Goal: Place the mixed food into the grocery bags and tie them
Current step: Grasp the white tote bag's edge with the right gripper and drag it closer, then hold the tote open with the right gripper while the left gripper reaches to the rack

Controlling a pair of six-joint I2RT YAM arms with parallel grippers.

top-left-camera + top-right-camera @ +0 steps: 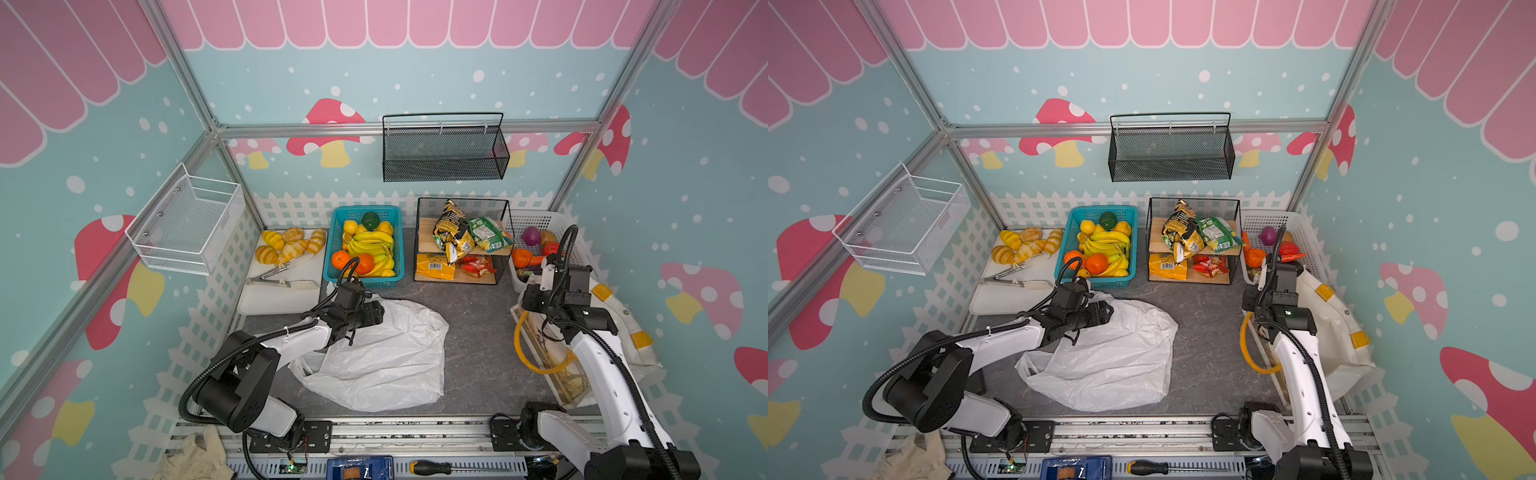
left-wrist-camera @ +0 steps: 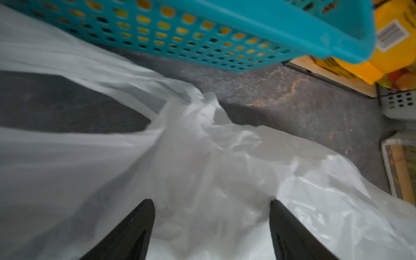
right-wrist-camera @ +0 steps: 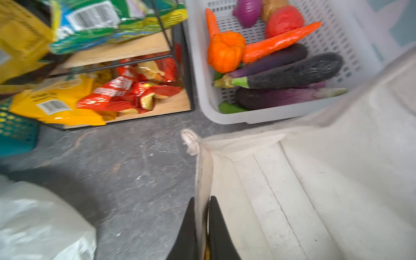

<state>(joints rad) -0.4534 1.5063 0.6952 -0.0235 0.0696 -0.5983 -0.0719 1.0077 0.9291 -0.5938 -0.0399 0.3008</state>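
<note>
Canvas is pinched between the jaws of the right end effector [image 3: 202, 199]. They are clenched on the upright rim of the cream canvas tote [image 3: 304, 191], which lies at the right edge of the tabletop [image 1: 478, 332], just in front of a pale basket [image 1: 536, 218]. The left end effector [image 2: 211, 202] is released, jaws wide. It hovers over the crumpled white plastic bag [image 1: 386, 353] near its loop handle [image 2: 78, 144] and grips nothing.

The step in hand looks like opening both bags for loading. The right arm should draw the pinched rim up and outward so the mouth gapes. It should hold one wall only. The left arm should come down on a single layer of film at the mouth beside the handle. Catching both layers would hold the bag shut. Thin film slips and clings, so a firm close and a slow lift would suit.

No food is bagged yet, as far as I can judge. The stretch of tote lining in the right wrist view looks bare, though that view is blurred. The plastic bag lies slack.

- **Teal basket** [image 1: 328, 253]: holds the oranges [image 1: 340, 259] and bananas [image 1: 372, 245].
- **Wire rack** [image 1: 461, 200]: carries the snack packets [image 1: 453, 232], yellow-and-black and green above, yellow and red below.
- **Pale basket:** holds vegetables [image 3: 281, 74].
</note>
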